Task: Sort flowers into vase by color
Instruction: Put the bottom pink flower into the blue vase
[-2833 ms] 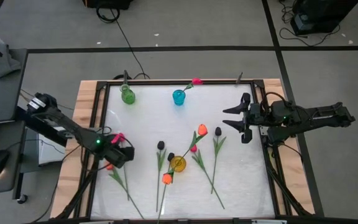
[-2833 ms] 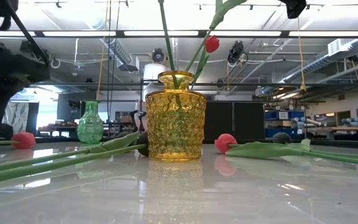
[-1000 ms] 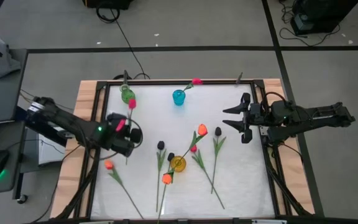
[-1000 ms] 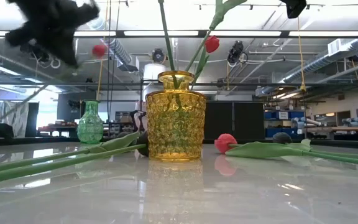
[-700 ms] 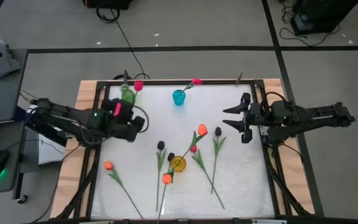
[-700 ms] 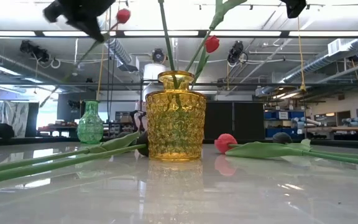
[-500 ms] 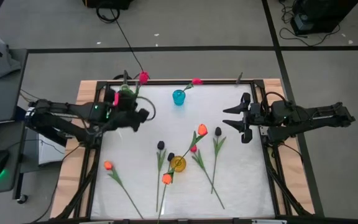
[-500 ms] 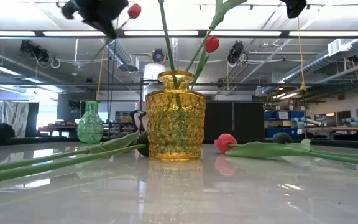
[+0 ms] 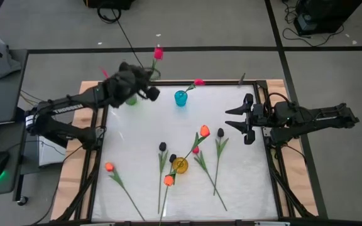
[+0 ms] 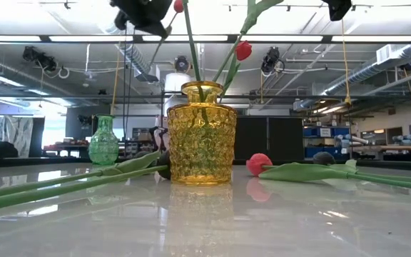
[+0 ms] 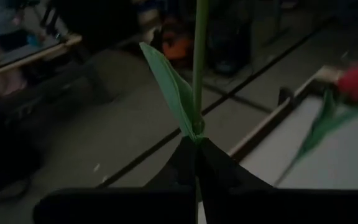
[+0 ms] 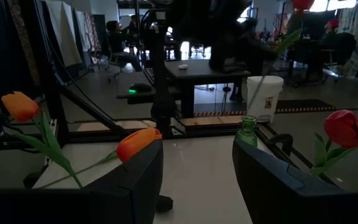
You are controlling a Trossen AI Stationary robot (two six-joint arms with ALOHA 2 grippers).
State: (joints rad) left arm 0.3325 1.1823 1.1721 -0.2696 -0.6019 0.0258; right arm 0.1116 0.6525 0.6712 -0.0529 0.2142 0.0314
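- From above: the left hand (image 9: pixel 148 88) is up at the far left corner of the counter (image 9: pixel 143 132), over the green vase (image 9: pixel 129 98). It is squeezed tight on the stem of a red flower (image 9: pixel 158 53), and the red bud pokes out past the far edge of the counter.
- From above: the right hand (image 9: pixel 236 118) waits at the right side of the counter. Its fingers are spread wide and hold nothing.
- From above: the blue vase (image 9: pixel 180 98) near the far edge has one pink flower (image 9: pixel 198 82) in it. The yellow vase (image 9: pixel 180 165) stands near the middle. Black, orange and red flowers lie around it, and one orange flower (image 9: pixel 109 167) lies alone near the left edge.
- From low down: the yellow vase (image 10: pixel 201 133) stands in front with stems in it and a red bud (image 10: pixel 243 50) up high. The left hand (image 10: pixel 145 13) is at the top, holding its flower. The green vase (image 10: pixel 103 141) is far back on the left. A red bud (image 10: pixel 258 163) lies on the counter just right of the yellow vase.
- Left wrist: the two dark fingers (image 11: pixel 219 171) are pinched on a green stem (image 11: pixel 199 56) right under a leaf (image 11: pixel 173 90).
- Right wrist: the two dark fingers (image 12: pixel 138 171) stand wide apart with nothing between them. Orange flowers (image 12: pixel 138 142) and a red flower (image 12: pixel 344 129) show beyond them.
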